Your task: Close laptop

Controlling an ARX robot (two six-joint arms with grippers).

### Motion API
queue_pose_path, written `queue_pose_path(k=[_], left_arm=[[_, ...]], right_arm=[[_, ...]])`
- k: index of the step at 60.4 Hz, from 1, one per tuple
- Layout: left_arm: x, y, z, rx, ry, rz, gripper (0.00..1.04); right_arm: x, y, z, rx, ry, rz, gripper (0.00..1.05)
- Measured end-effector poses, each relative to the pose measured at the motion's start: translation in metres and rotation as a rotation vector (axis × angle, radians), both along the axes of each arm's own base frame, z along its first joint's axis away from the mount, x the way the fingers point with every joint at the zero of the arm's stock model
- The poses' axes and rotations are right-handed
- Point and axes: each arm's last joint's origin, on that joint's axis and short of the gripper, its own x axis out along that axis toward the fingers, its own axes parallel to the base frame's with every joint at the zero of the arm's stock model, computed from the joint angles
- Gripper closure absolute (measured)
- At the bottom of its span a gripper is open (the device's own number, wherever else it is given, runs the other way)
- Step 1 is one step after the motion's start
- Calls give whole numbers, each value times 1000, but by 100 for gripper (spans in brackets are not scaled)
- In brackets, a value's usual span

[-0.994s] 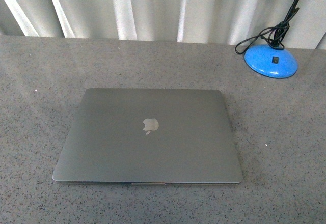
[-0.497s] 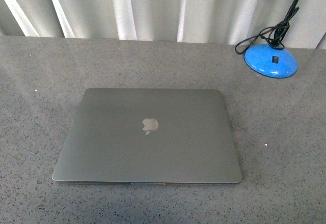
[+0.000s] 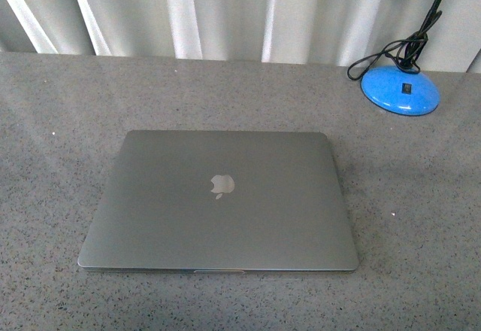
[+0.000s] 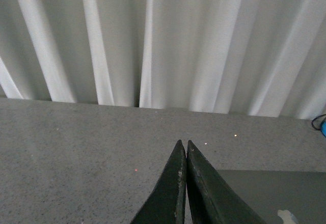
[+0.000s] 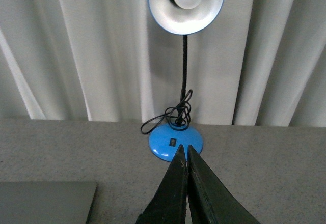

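Note:
The laptop (image 3: 218, 199) lies flat on the grey speckled table with its lid down, the apple logo facing up. Neither arm shows in the front view. In the left wrist view my left gripper (image 4: 183, 143) is shut and empty above the table, with a corner of the laptop (image 4: 275, 193) beside it. In the right wrist view my right gripper (image 5: 184, 148) is shut and empty, and a corner of the laptop (image 5: 46, 201) shows to one side, apart from it.
A blue desk lamp stands at the table's back right: its base (image 3: 399, 89) with a coiled black cord shows in the front view, and its base (image 5: 175, 142) and white shade (image 5: 186, 2) in the right wrist view. Pale curtains (image 3: 225, 11) hang behind the table.

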Motion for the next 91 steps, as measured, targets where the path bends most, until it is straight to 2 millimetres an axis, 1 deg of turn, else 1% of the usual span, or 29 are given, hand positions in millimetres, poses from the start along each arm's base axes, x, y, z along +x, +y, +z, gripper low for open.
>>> queue_pose_path(k=[3,8,13,27,49,54,58,78,84,91], left_arm=[[-2,-4,-1,0,2,23,101],[-6,-11,-3,2,-3,-15,101],[-9,-11,-7,2,-17,-7,101],[-17,-11,-6,3,-27,-10,101],[-24,-11,-6,4,-28,-10,101],[-31,-11,-11,3,7,-10,101],[-35,-11,-9,4,-20,-10,101],[-35,-11,-9,4,-23,-10,101],[-35,-11,-9,4,-24,-10,101],[-35,-11,-9,4,-23,-9,101]], right_arm=[[-3,0,-1,0,0,4,104],[-11,0,-3,0,-3,2,104],[-16,0,-8,0,-19,2,104],[-29,0,-4,1,-32,2,104],[-41,0,-2,2,-39,2,104],[-43,0,-2,2,-40,2,104],[-45,0,-2,2,-40,1,104],[-51,0,-2,3,-41,1,104],[-59,0,-8,3,-3,1,104],[-62,0,-5,3,-36,1,104]])
